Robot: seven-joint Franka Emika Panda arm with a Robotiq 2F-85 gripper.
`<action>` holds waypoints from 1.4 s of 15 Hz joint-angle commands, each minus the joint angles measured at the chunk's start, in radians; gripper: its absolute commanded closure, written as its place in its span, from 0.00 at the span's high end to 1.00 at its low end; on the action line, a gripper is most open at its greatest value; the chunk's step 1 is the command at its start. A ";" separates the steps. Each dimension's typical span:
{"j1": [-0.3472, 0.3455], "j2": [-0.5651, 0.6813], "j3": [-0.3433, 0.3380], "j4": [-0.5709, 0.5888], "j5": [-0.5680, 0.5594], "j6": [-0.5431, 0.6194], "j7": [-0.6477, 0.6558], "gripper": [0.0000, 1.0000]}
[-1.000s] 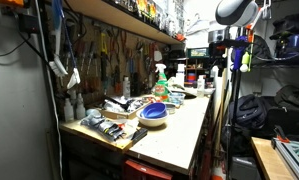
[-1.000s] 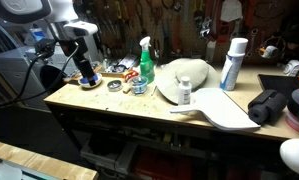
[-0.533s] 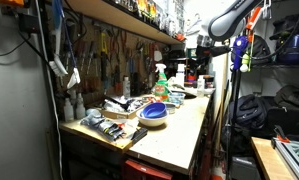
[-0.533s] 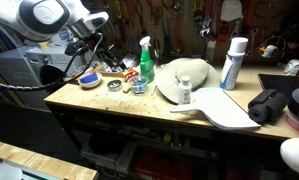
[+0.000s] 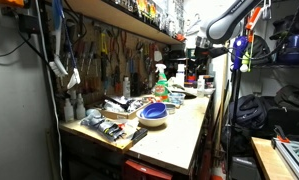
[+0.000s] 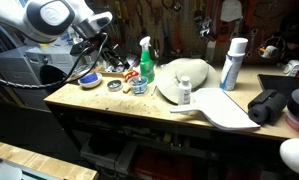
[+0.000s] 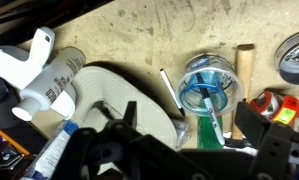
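My gripper (image 7: 194,135) is open and empty, its dark fingers at the bottom of the wrist view. It hangs above the workbench (image 6: 109,103), over a clear plastic cup (image 7: 206,85) with a marker standing in it. A white rounded hat-like object (image 7: 117,98) lies just left of the cup, and a white spray can (image 7: 51,80) lies further left. In both exterior views the gripper (image 6: 101,42) (image 5: 195,48) is raised above the cluttered end of the bench, near the green spray bottle (image 6: 146,60) and the cup (image 6: 139,86).
A blue bowl (image 6: 88,79), a small round tin (image 6: 114,85), a small white bottle (image 6: 185,93), a white and blue can (image 6: 232,63), a flat white paddle (image 6: 224,110) and a black bundle (image 6: 269,105) stand on the bench. A tool wall (image 5: 119,55) lies behind.
The arm has swung a short way, almost level, towards the cup and spray bottle. The gripper stays open. The objects have not moved.
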 commanded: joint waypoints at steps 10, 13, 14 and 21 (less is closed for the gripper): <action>0.061 0.310 -0.136 0.347 0.351 -0.342 -0.744 1.00; 0.016 0.435 -0.121 0.488 0.427 -0.514 -0.849 1.00; -0.001 0.467 -0.117 0.533 0.455 -0.569 -0.842 1.00; -0.006 0.513 -0.093 0.506 0.401 -0.425 -0.788 1.00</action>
